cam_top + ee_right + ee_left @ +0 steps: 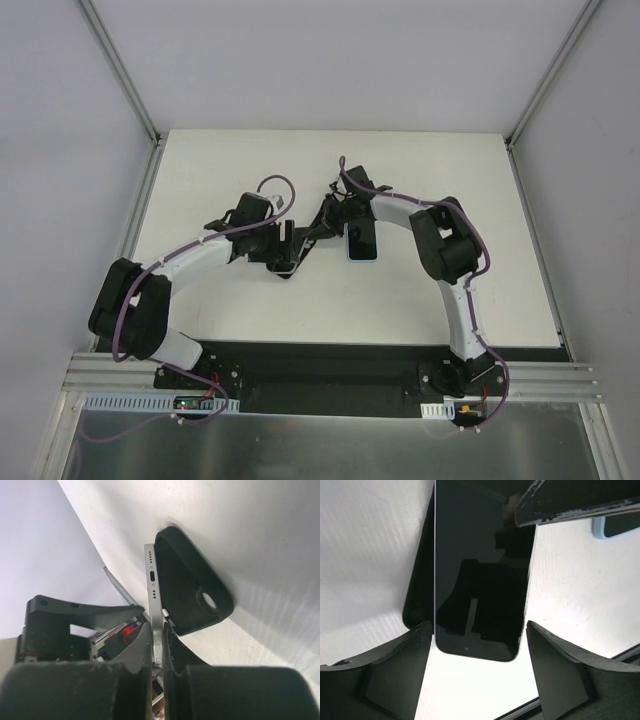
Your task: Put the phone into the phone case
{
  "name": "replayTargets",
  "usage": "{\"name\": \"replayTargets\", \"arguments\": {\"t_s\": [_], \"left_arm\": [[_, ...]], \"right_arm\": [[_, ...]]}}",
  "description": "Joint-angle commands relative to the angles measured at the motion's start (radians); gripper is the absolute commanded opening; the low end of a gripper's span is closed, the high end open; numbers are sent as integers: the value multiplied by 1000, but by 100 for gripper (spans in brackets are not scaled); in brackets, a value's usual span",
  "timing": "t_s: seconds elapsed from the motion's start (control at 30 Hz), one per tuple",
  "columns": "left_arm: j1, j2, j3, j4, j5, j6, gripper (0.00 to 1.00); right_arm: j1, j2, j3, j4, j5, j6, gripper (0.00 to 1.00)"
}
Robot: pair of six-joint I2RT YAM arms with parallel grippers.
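The phone (154, 587) stands on edge, its silver side with the port facing the right wrist camera. My right gripper (159, 630) is shut on it, one finger on each face. The black phone case (192, 587), with its camera hole showing, leans against the phone's back. In the left wrist view the phone's dark screen (480, 580) fills the middle and the case (420, 595) shows behind its left edge. My left gripper (477, 680) is open, its fingers (390, 665) standing apart on either side of the phone's lower end. From above both grippers meet mid-table, beside the case (285, 270).
A second phone in a light blue case (362, 243) lies flat on the white table (450, 290) just right of the grippers; its corner (615, 527) shows in the left wrist view. Grey walls and metal posts (125, 75) bound the table.
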Motion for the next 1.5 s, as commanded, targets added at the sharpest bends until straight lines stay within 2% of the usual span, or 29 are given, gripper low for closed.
{"name": "replayTargets", "arguments": {"t_s": [0.0, 0.17, 0.27, 0.37, 0.47, 0.5, 0.67, 0.77, 0.87, 0.93, 0.97, 1.0, 1.03, 1.07, 1.1, 1.23, 1.47], "left_arm": [[-11, -96, 0, 26, 60, -23, 78], [-9, -136, 65, -62, 143, 7, 84], [-9, -167, 109, -143, 215, 75, 82], [-8, -199, 160, -242, 260, 208, 80], [-6, -188, 265, -361, 284, 366, 80], [-2, -181, 298, -449, 353, 462, 80], [6, -101, 480, -585, 490, 619, 79], [6, -31, 542, -668, 557, 661, 73], [4, 15, 544, -674, 646, 675, 68], [4, 37, 542, -682, 701, 694, 65], [4, 57, 539, -689, 747, 698, 62], [4, 65, 536, -689, 764, 701, 60], [4, 71, 534, -689, 777, 702, 58], [4, 86, 534, -689, 809, 704, 57], [4, 94, 536, -689, 824, 701, 56], [4, 121, 545, -689, 910, 704, 50], [6, 158, 540, -689, 981, 705, 43]], "right_arm": [[-39, -132, -37, 96, -31, -18, 1], [-72, -201, -60, 93, -121, -164, 1], [-85, -235, -88, 75, -191, -254, 1], [-89, -284, -137, 43, -265, -354, 1], [-74, -338, -165, -96, -328, -593, 1], [-69, -347, -169, -188, -340, -744, 1], [-49, -392, -222, -270, -456, -922, 1], [-14, -425, -215, -354, -518, -1046, 1], [16, -448, -185, -505, -587, -1251, 1], [21, -436, -148, -678, -648, -1368, 1], [21, -423, -122, -762, -671, -1549, 1], [20, -403, -38, -1006, -700, -1665, 2], [21, -342, 14, -1174, -710, -1836, 1], [20, -299, 85, -1367, -719, -2123, 1], [20, -272, 137, -1480, -733, -2103, 1], [18, -211, 145, -1482, -740, -2101, 1], [13, -228, 144, -1482, -737, -2112, 1]]}}
